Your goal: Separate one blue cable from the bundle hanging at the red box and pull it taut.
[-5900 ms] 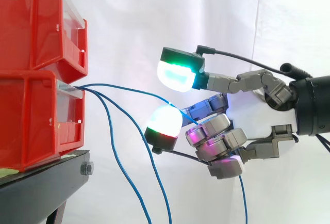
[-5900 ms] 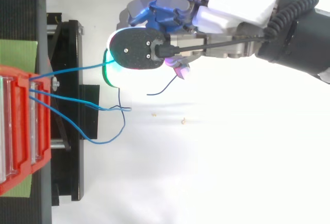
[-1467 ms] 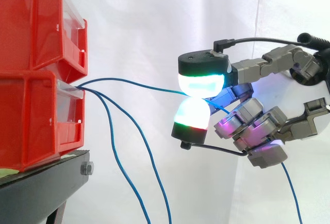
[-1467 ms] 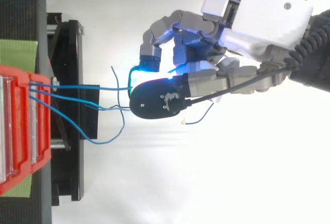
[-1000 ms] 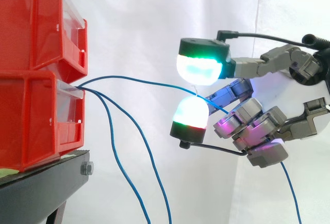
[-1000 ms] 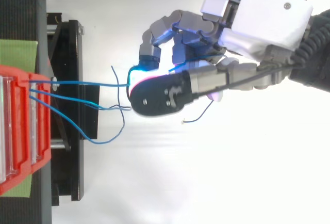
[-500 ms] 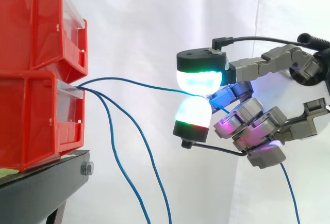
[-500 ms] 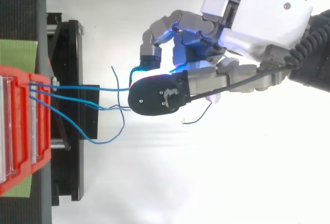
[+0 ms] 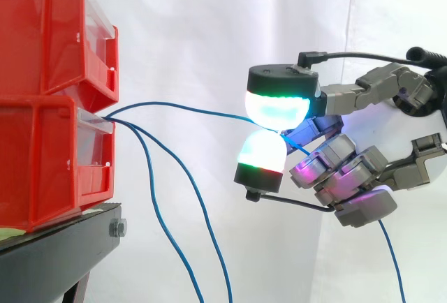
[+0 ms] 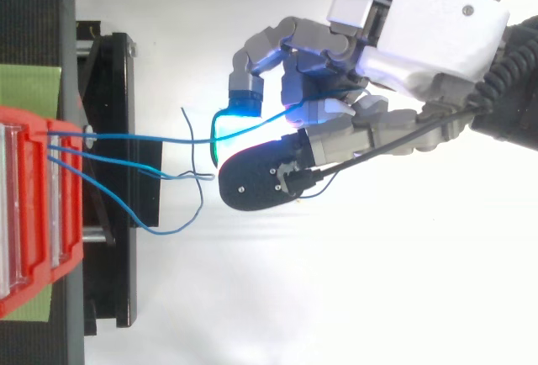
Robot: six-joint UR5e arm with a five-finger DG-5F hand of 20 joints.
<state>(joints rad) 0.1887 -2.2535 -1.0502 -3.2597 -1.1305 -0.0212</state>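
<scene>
Hand [image 9: 342, 170] pinched one blue cable [image 9: 188, 107] between glowing pads [image 9: 260, 153], right of the lower red bin [image 9: 42, 163], and two other blue cables [image 10: 160, 231] hung loose from that bin.

red bins [image 9: 42, 156] glossy plastic; stand [image 9: 56, 247] matt black metal; blue cable [image 10: 151, 138] smooth.

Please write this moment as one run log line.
robot hand: pinching one blue cable | blue cable: nearly straight from lower red bin to hand | two other cables: hanging slack
</scene>
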